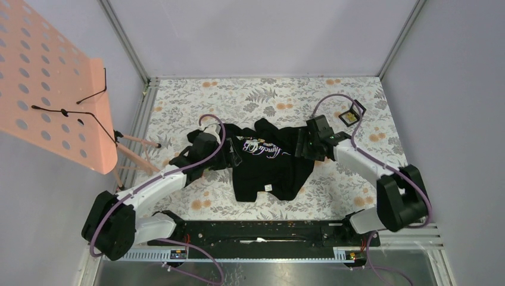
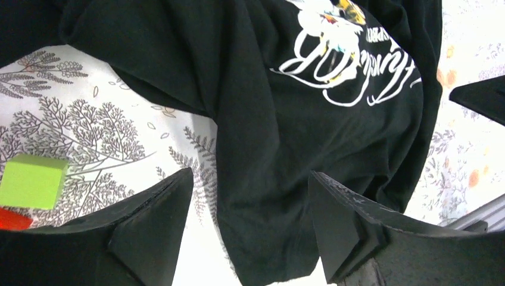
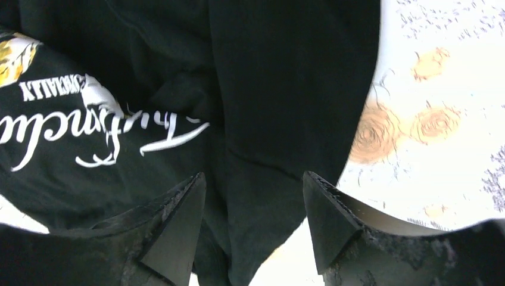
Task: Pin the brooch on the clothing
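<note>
The black T-shirt (image 1: 271, 167) lies crumpled in the middle of the floral mat, its white script lettering (image 2: 351, 68) facing up. My left gripper (image 1: 229, 152) is open at the shirt's left edge, its jaws either side of a fold of black cloth (image 2: 262, 196). My right gripper (image 1: 302, 145) is open at the shirt's right edge, its jaws either side of a sleeve (image 3: 268, 196). A tiny golden thing, likely the brooch (image 1: 351, 117), sits in a small black box at the back right. A yellow patch (image 3: 12, 59) shows by the print; I cannot tell what it is.
A peach perforated board (image 1: 53, 89) on a stand leans in at the left. A green block (image 2: 33, 180) and a red block (image 2: 13, 219) lie on the mat left of the shirt. White walls enclose the mat; a black rail (image 1: 256, 232) runs along the front.
</note>
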Robot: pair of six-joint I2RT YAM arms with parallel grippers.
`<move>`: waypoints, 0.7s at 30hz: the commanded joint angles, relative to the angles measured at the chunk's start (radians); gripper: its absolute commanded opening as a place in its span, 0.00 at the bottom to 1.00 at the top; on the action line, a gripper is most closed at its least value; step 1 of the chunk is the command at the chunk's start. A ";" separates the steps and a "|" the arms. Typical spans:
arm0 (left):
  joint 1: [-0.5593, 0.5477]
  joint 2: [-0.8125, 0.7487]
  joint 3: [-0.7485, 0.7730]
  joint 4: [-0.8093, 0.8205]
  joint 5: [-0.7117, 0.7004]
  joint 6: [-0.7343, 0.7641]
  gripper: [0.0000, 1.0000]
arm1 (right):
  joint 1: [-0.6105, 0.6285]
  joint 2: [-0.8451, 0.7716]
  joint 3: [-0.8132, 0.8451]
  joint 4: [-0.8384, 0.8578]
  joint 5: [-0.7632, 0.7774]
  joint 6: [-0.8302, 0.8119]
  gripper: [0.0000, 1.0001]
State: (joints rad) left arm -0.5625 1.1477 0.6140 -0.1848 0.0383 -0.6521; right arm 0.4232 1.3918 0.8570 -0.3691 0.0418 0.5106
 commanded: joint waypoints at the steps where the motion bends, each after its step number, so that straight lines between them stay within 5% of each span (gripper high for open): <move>1: 0.033 0.064 -0.009 0.176 0.060 -0.035 0.74 | -0.004 0.122 0.106 0.028 0.006 -0.050 0.67; 8: 0.034 0.172 0.004 0.169 0.055 -0.008 0.75 | -0.004 0.279 0.201 0.017 0.046 -0.063 0.66; 13: 0.033 0.218 -0.008 0.176 0.054 0.002 0.69 | -0.004 0.325 0.218 0.030 0.084 -0.057 0.53; 17: 0.033 0.260 -0.020 0.225 0.110 -0.011 0.47 | -0.004 0.299 0.217 0.030 0.096 -0.046 0.24; 21: 0.032 0.240 -0.024 0.249 0.183 -0.036 0.09 | -0.005 0.210 0.245 -0.041 0.156 -0.077 0.02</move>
State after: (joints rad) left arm -0.5312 1.4067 0.5938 -0.0265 0.1322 -0.6739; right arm 0.4232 1.7035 1.0370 -0.3573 0.1131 0.4587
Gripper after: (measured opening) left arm 0.217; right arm 0.091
